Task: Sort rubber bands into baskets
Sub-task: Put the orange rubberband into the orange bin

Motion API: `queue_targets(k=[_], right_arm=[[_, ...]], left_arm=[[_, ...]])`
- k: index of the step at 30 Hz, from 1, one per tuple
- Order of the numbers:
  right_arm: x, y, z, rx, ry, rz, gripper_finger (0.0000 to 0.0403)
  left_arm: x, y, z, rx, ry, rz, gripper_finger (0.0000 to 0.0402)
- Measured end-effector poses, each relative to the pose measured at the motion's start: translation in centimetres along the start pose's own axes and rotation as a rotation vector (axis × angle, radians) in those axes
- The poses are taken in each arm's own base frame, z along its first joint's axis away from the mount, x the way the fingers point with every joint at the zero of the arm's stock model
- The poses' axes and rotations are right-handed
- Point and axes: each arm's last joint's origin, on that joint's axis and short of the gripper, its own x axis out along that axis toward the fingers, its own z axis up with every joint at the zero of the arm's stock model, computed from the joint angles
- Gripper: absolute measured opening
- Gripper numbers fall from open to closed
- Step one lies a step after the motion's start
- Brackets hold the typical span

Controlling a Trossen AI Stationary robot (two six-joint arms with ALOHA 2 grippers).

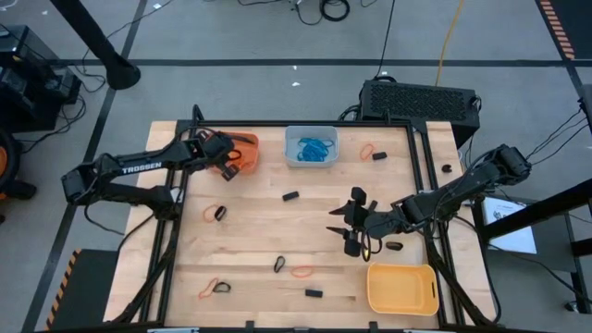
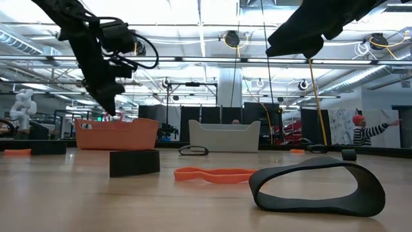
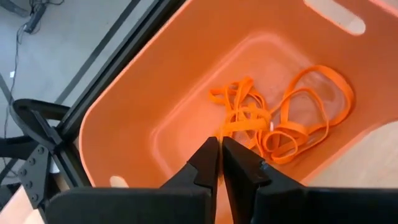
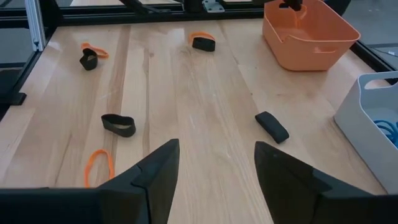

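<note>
My left gripper (image 1: 230,167) (image 3: 219,142) hangs tipped down into the orange basket (image 1: 246,148) (image 3: 143,118) at the table's far left, its fingers all but shut with only a thin slit between them. Several orange rubber bands (image 3: 283,121) lie tangled on that basket's floor, just below the fingertips. My right gripper (image 1: 354,224) (image 4: 217,152) waits open above bare wood at the middle right, nothing between its fingers. The pale blue-grey basket (image 1: 311,159) holds blue bands (image 1: 314,147). The yellow basket (image 1: 402,289) stands at the near right. My left gripper's fingertips (image 3: 210,148), coming slanting down from above, have one orange band between them, hanging down over the tangle. The other bands lie slack on the basket floor.
Loose bands lie scattered on the wood: black ones (image 1: 290,196) (image 1: 219,213) (image 1: 279,265) (image 1: 314,293) (image 1: 394,246), orange ones (image 1: 302,272) (image 1: 366,150), and an orange and black pair (image 1: 215,287). A black frame (image 1: 421,185) borders the table.
</note>
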Motion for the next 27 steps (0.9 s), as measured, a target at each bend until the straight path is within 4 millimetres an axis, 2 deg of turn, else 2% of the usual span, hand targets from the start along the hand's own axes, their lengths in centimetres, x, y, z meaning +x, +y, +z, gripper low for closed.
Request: queue_targets(k=[4,11,14,27], right_arm=[[0.0,0.0,0.0,0.0,0.0,0.0,0.0201],[0.0,0.0,0.0,-0.013,0.0,-0.001,0.0201],[0.0,0.0,0.0,-0.015,0.0,-0.001,0.0201],[0.0,0.0,0.0,-0.024,0.0,-0.003,0.0201]], left_arm=[[0.0,0.0,-0.1,0.009,0.01,0.0,0.004],[0.0,0.0,-0.1,0.002,0.011,0.001,0.013],[0.0,0.0,-0.1,-0.016,0.011,0.001,0.0155],[-2.1,0.1,2.1,-0.05,-0.045,-0.04,0.0167]])
